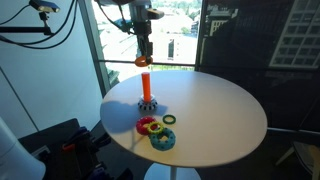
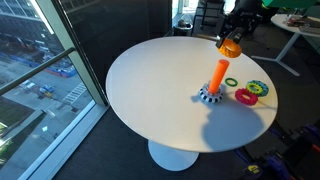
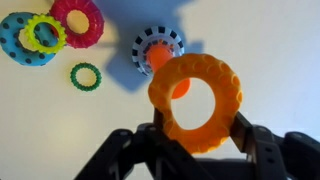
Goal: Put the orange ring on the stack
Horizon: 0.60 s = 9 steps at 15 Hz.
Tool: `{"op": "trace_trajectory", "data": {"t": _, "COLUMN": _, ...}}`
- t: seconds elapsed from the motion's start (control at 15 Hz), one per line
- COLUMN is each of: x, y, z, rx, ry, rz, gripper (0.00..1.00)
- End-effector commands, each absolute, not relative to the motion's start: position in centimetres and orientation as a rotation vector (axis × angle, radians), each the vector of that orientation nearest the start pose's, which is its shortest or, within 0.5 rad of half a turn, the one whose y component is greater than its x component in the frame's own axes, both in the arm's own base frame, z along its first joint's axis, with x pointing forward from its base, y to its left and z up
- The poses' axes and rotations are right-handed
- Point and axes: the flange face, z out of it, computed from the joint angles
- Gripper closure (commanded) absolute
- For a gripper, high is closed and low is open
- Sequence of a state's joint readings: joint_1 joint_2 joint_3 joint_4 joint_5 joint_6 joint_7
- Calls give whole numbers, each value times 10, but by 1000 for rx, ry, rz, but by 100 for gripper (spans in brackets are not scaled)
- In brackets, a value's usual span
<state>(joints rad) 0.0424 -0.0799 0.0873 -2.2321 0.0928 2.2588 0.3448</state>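
My gripper (image 3: pixel 196 135) is part open around the orange ring (image 3: pixel 197 103), holding it by its lower edge. In the wrist view the ring hangs over the stack (image 3: pixel 157 50), whose orange-red peg tip shows at the left inside of the ring's hole. The stack's round black-and-white checkered base stands on the white round table (image 1: pixel 215 115). In both exterior views the gripper (image 1: pixel 143 58) (image 2: pixel 232 40) holds the orange ring (image 1: pixel 143 62) (image 2: pixel 231 47) just above the top of the upright peg (image 1: pixel 146 86) (image 2: pixel 219 75).
Loose rings lie together near the stack: a red ring (image 3: pixel 78 20), a blue ring (image 3: pixel 22 40) with a yellow-green ring (image 3: pixel 45 33) on it, and a thin green ring (image 3: pixel 86 75). They also show in both exterior views (image 1: pixel 155 129) (image 2: pixel 250 92). Windows are near the table.
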Motion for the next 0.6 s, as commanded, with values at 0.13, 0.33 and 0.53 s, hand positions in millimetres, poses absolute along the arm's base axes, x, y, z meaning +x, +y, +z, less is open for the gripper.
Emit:
{"op": "trace_trajectory", "data": {"t": 0.13, "x": 553, "y": 84, "z": 409, "rx": -3047, "ry": 451, "rz": -66, "gripper": 35}}
{"op": "trace_trajectory", "data": {"t": 0.33, "x": 561, "y": 85, "z": 401, "rx": -3063, "ry": 457, "rz": -17, "gripper": 36}}
{"op": "trace_trajectory", "data": {"t": 0.53, "x": 562, "y": 83, "z": 398, "rx": -3068, "ry": 447, "rz": 49, "gripper": 40}}
